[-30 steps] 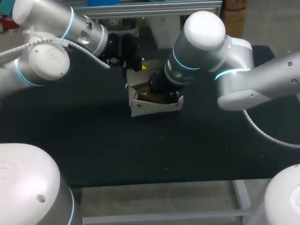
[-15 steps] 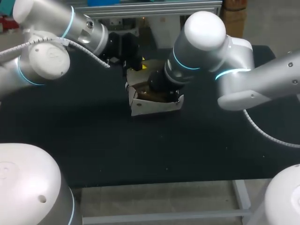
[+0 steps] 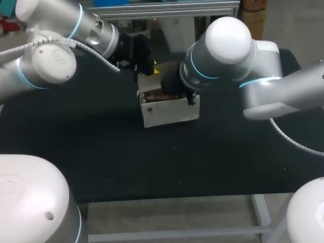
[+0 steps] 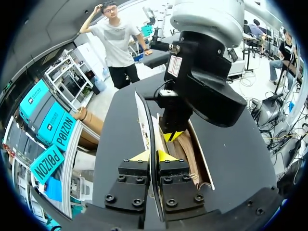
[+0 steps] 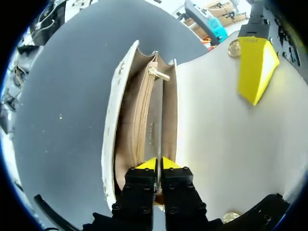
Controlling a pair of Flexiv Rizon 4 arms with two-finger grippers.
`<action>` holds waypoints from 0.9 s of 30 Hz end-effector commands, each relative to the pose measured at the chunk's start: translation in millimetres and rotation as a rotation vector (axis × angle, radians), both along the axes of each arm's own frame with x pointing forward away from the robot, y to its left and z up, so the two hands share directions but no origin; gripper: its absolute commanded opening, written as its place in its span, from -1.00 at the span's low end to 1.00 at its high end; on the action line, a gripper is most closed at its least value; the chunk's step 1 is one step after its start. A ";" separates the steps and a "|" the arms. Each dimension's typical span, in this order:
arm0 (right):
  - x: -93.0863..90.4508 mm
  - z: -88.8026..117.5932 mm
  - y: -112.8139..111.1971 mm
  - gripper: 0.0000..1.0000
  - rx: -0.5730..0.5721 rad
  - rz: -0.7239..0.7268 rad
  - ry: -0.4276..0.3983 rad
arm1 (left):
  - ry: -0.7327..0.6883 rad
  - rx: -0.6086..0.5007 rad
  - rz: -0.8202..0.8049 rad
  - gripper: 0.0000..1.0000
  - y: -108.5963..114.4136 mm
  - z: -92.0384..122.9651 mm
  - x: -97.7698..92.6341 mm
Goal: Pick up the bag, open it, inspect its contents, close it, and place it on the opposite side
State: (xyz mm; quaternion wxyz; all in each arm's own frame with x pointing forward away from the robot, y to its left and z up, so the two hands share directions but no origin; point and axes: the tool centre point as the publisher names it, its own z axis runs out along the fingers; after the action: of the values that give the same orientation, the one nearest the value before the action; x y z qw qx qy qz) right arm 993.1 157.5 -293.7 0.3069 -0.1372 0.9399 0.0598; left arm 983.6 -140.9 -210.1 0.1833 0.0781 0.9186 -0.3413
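A white bag (image 3: 169, 111) stands open at the middle of the black table. In the right wrist view its tan lining and zipper (image 5: 143, 120) show, with the white flap (image 5: 216, 139) folded back beside them. My right gripper (image 5: 157, 164) is shut on a thin inner wall of the bag, reaching in from above. My left gripper (image 4: 155, 157) is shut on the edge of the flap (image 4: 144, 120) at the bag's far side; one of its yellow fingertips (image 5: 256, 67) lies against the flap. In the head view both grippers are mostly hidden by the wrists.
The black table (image 3: 101, 152) lies bare all around the bag, with its front edge (image 3: 177, 197) near me. Both arms meet over the bag from the two sides, close to each other. A metal frame (image 3: 162, 10) runs along the table's far side.
My right gripper has shut on the bag's inner wall; it stood open before. The right arm shifted slightly right, and the bag's white front panel now stands taller.
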 end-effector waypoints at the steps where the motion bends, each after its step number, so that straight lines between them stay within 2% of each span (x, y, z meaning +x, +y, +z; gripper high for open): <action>1: -10.6 20.8 -7.2 -1.00 0.009 -0.006 -0.060 | -0.006 0.025 0.015 -1.00 -4.6 3.6 -3.8; 10: -18.0 65.1 -14.0 -1.00 0.022 -0.010 -0.187 | 0.009 0.052 0.018 -1.00 -6.8 10.2 -12.6; 20: -49.0 108.4 -24.5 -1.00 0.036 0.006 -0.295 | 0.151 0.061 -0.011 -1.00 -7.1 23.2 -31.9; 23: -60.5 115.2 -30.3 -1.00 0.041 0.006 -0.314 | 0.193 0.069 -0.050 -1.00 -8.1 20.1 -37.2; 27: -75.3 118.2 -37.8 -1.00 0.049 0.002 -0.320 | 0.282 0.064 -0.093 -1.00 -9.3 1.7 -31.2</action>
State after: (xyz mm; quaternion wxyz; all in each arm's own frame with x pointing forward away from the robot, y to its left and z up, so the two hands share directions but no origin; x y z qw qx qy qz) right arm 939.2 133.5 -183.4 0.4440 -0.1381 0.8837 0.0539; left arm 936.2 -147.8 -197.9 0.0702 0.0681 0.9417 -0.3221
